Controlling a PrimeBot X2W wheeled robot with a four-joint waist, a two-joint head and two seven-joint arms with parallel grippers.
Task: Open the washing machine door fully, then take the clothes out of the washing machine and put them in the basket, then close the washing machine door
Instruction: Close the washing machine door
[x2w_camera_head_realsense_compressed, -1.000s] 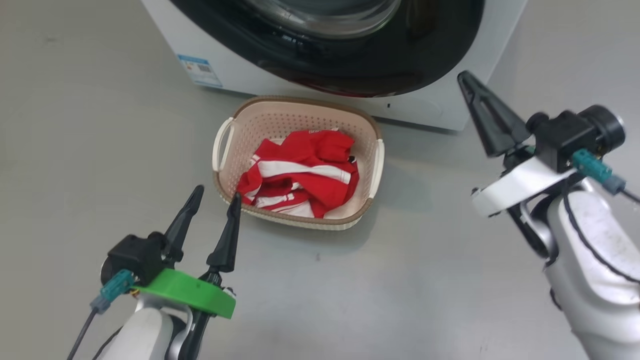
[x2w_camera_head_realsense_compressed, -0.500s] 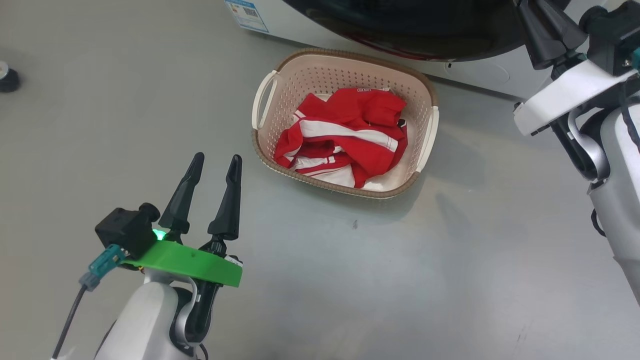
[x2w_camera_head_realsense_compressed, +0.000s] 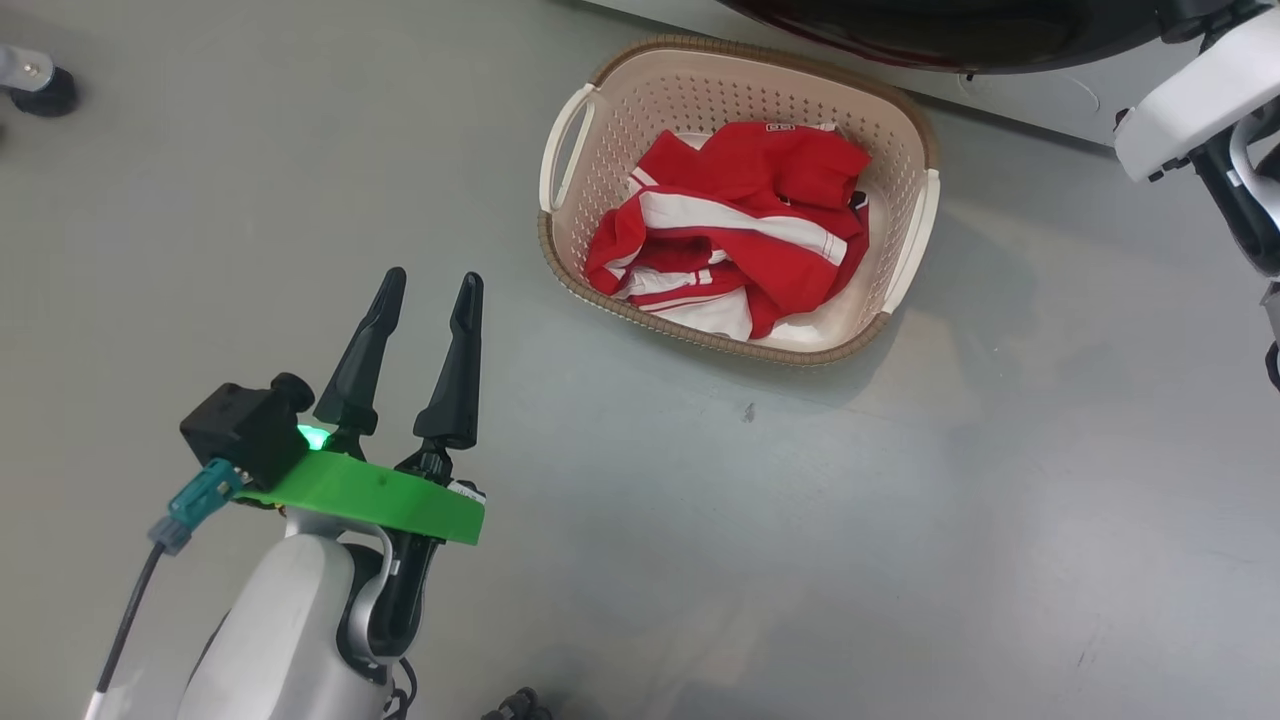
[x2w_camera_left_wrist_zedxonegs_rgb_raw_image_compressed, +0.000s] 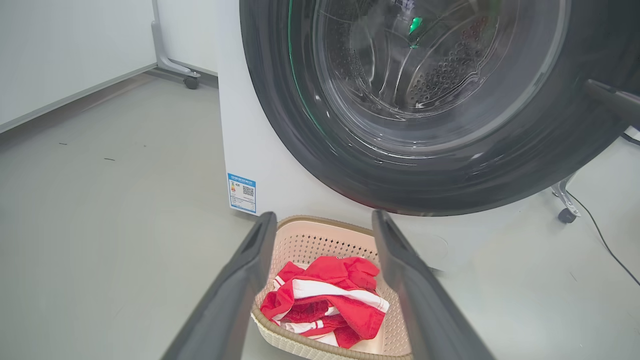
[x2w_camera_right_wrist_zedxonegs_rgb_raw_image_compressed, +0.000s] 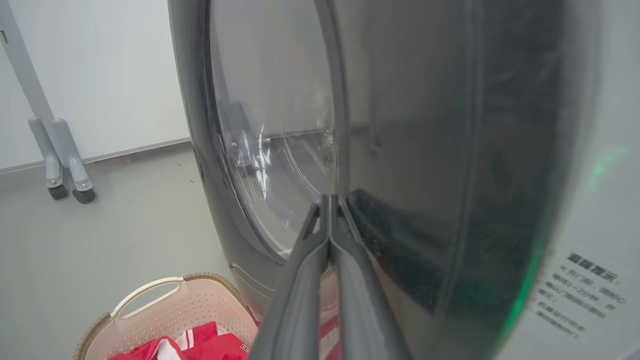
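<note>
While clothes (x2w_camera_head_realsense_compressed: 745, 230) lie in basket (x2w_camera_head_realsense_compressed: 612, 150) | left gripper (x2w_camera_head_realsense_compressed: 432, 275) spread, empty, beside basket | right gripper (x2w_camera_right_wrist_zedxonegs_rgb_raw_image_compressed: 327, 200) closed, beyond basket

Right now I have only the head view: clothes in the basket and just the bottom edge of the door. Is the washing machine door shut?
Observer: In the left wrist view, the washing machine door is at the front of the washing machine. I can't tell if it's shut or latched.
Operator: Anything inside?
Observer: Through the glass I see the bare perforated drum, no red fabric.
Operator: And the right gripper?
Observer: The right gripper is shut, with its tips at the door's black rim. I can't tell if they touch.
</note>
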